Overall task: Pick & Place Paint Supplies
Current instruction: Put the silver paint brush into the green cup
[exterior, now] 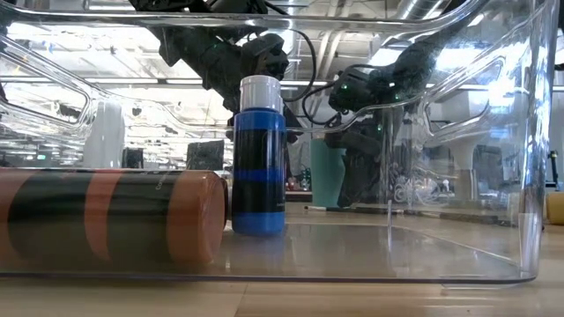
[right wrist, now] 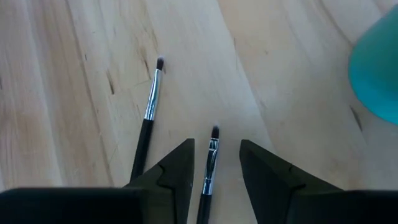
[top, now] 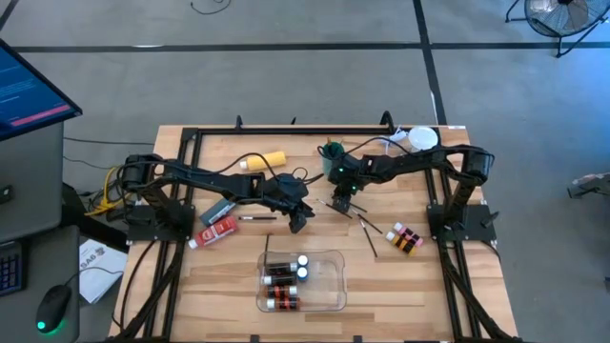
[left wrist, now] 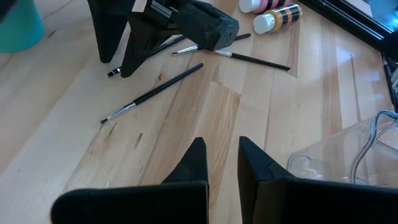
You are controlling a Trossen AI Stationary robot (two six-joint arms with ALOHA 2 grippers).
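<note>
The thin dark-handled paint brush (right wrist: pixel 210 163) that we are after lies flat on the bare wood of the worktop (top: pixel 477 286), its ferrule and tip showing between the fingers of the right end effector (right wrist: pixel 214 171), which hangs just above it with its jaws partly open, one finger on either side of the handle and nothing gripped yet. A second brush (right wrist: pixel 148 118) lies just beside it, angled slightly away, and the teal cup (right wrist: pixel 379 68) stands near. We judge the brush to be very light, stiff and narrow, so it may roll or skid on the smooth wood; we would take hold across the handle, behind the metal ferrule and clear of the soft bristles, and close low enough that the fingers do not pinch shut over the top of it. The neighbouring brush sits near enough to be nudged. Farther out, more brushes (top: pixel 367 233) are scattered toward the striped bottles (top: pixel 404 238), and the clear tray (top: pixel 335 262) at the front already holds several bottles (top: pixel 284 276). The left end effector (top: pixel 298 222), jaws closed and empty, waits over the middle of the worktop, near the red tube (top: pixel 217 231) and the yellow bottle (top: pixel 264 161).
</note>
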